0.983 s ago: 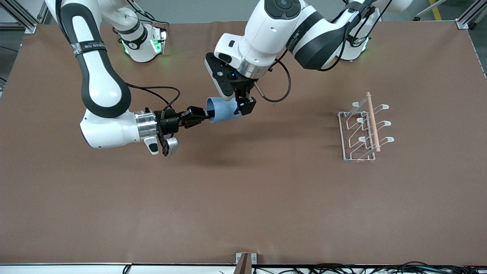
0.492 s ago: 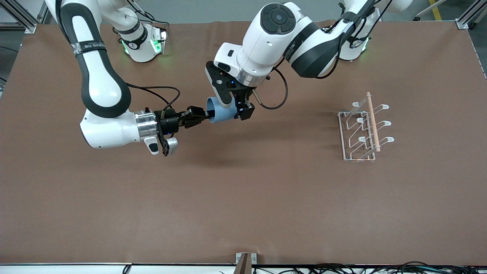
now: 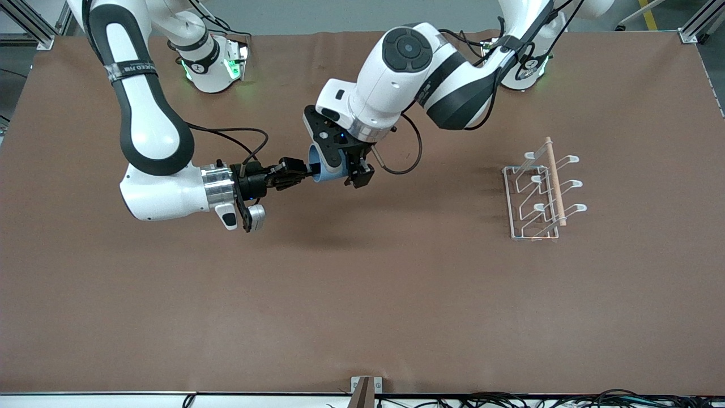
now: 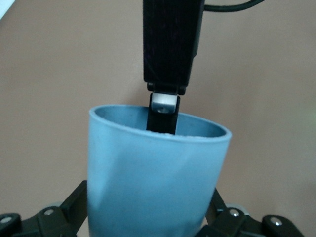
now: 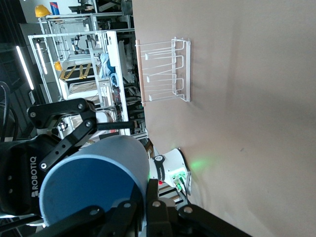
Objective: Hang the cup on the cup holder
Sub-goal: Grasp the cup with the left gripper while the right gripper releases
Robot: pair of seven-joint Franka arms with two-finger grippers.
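Note:
The light-blue cup [image 3: 324, 170] lies on its side in the air over the middle of the table. My right gripper [image 3: 306, 170] is shut on its rim, one finger inside the mouth and one outside; the right wrist view shows the cup [image 5: 94, 182] at that gripper [image 5: 148, 197]. My left gripper [image 3: 348, 170] is open and straddles the cup's body, a finger close on either side; the left wrist view shows the cup [image 4: 153, 173] between them. The white wire cup holder [image 3: 516, 195] with its wooden rod [image 3: 555, 181] stands toward the left arm's end of the table.
The brown table [image 3: 362, 294] shows nothing else on it. The cup holder also shows in the right wrist view [image 5: 165, 71]. The arms' bases [image 3: 212, 62] stand along the table's edge farthest from the front camera.
My left gripper has slid along the cup toward its rim and lower around its body. The right gripper and the cup have stayed in place.

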